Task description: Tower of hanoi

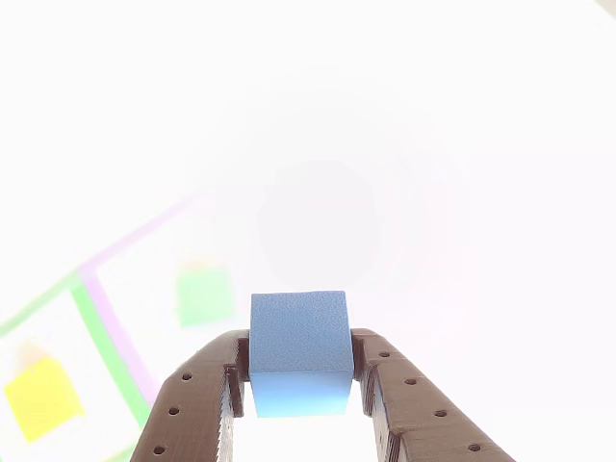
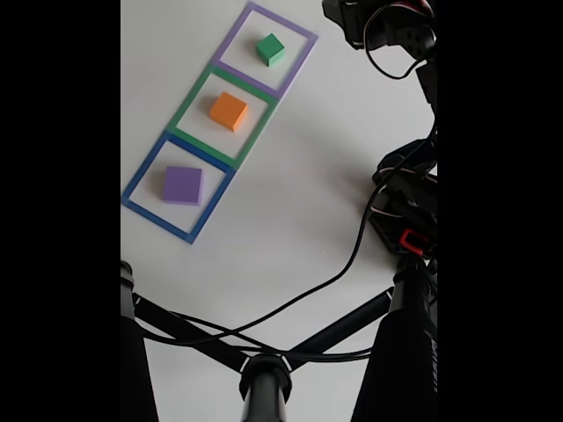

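In the other view, my gripper (image 1: 300, 366) is shut on the small blue cube (image 1: 298, 351), its two brown fingers (image 1: 192, 404) pressing the cube's left and right faces, held up off the table. In the fixed view the purple slab (image 2: 183, 185) lies inside the blue outline (image 2: 141, 176). The orange block (image 2: 229, 112) sits inside the green outline (image 2: 189, 105). A green block (image 2: 270, 49) sits inside the purple outline (image 2: 230, 40). In the washed-out other view the green block (image 1: 204, 294) shows to the left, and the orange block (image 1: 40, 399), looking yellow there, at lower left.
The arm (image 2: 405, 211) with its cables stands along the right edge of the fixed view. A black stand (image 2: 264, 378) and a loose cable (image 2: 343, 264) cross the lower part. White table surface (image 2: 290, 193) lies between the outlines and the arm.
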